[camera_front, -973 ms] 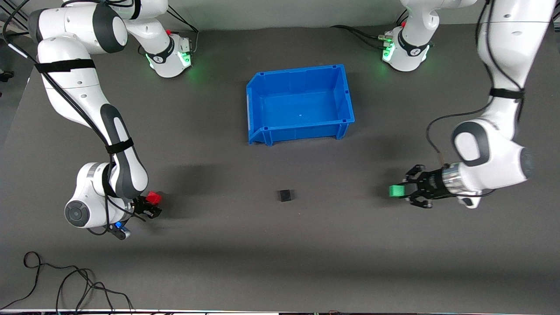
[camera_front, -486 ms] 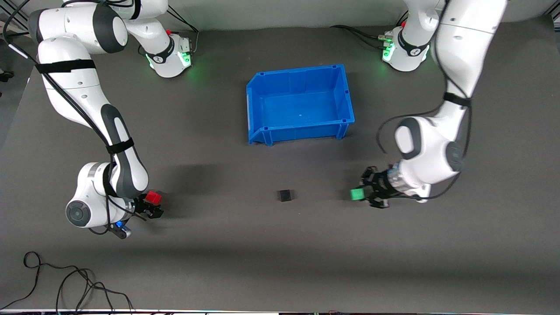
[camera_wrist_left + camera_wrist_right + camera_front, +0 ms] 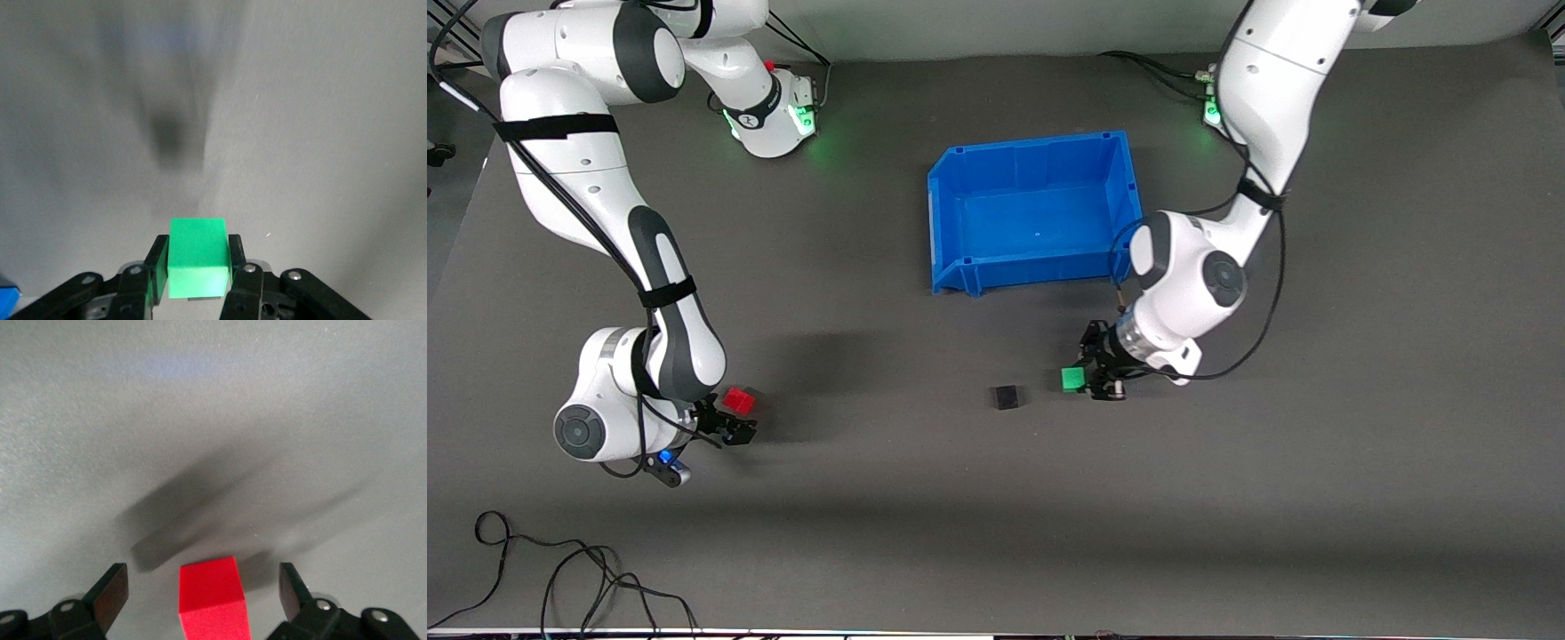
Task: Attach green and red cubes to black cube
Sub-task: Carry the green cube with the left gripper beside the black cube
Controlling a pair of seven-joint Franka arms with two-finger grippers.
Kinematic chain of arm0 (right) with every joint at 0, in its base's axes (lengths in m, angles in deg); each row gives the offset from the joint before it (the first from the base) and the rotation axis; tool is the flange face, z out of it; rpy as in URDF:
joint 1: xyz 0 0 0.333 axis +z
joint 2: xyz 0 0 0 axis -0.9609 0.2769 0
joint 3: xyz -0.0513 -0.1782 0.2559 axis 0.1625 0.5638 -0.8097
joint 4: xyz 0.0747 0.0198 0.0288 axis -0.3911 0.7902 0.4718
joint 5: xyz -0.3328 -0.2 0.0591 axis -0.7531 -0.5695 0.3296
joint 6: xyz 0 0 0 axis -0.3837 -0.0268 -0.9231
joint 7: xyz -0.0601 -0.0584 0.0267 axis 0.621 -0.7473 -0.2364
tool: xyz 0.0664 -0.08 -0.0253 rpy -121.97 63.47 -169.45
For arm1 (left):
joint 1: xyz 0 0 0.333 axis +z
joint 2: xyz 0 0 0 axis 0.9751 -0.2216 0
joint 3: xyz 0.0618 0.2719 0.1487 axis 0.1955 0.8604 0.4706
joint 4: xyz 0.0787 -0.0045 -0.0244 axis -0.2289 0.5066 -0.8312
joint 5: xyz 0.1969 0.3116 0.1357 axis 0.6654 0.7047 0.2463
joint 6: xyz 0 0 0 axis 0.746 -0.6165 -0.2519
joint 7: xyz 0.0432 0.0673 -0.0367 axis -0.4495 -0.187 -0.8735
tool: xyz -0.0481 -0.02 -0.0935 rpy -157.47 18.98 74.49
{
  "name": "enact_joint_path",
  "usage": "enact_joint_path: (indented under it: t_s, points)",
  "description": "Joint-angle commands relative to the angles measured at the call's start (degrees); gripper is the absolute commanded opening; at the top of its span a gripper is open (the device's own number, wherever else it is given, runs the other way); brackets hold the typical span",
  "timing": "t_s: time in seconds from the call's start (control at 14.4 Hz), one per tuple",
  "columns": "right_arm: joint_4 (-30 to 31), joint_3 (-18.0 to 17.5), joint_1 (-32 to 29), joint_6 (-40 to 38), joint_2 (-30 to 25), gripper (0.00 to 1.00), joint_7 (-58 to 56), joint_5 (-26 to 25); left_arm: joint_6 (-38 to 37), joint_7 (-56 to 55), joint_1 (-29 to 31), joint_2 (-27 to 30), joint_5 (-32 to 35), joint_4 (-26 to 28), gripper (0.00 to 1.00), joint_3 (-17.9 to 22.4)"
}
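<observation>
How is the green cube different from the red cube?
The green cube is pinched in the left gripper; the red cube sits loose between the right gripper's open fingers. Green is close to the black cube; red is near the right arm's end. Both look the same size.

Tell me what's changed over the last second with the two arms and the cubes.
The left gripper, shut on the green cube, swept from the left arm's end of the table to just beside the black cube. The right gripper opened wider around the red cube. Black cube and blue bin stayed put.
</observation>
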Motion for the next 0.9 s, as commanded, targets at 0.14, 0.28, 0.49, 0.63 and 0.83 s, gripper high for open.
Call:
enact_joint_path:
  t_s: [0.14, 0.28, 0.49, 0.63, 0.83]
  points:
    - [4.31, 0.26, 0.77, 2.50, -1.45, 0.99, -1.53, -0.25, -0.09, 0.11, -2.04, -8.02, 0.72, -11.14, 0.11, 0.89]
    - [4.40, 0.26, 0.68, 2.42, -1.54, 0.99, -1.62, -0.25, -0.01, 0.20, -2.48, -9.78, 2.74, -12.91, 0.11, 0.89]
    - [4.40, 0.26, 0.68, 2.42, -1.54, 0.70, -1.62, -0.25, 0.17, 0.29, -2.92, -11.37, 3.45, -13.96, 0.11, 0.89]
    - [4.40, 0.26, 0.68, 2.33, -1.54, 0.60, -1.62, -0.25, 0.26, 0.29, -3.53, -12.42, 3.36, -14.85, 0.11, 0.89]
    - [4.49, 0.26, 0.77, 2.24, -1.54, 0.67, -1.62, -0.25, 0.34, 0.20, -4.06, -12.52, 3.36, -14.85, 0.11, 0.89]
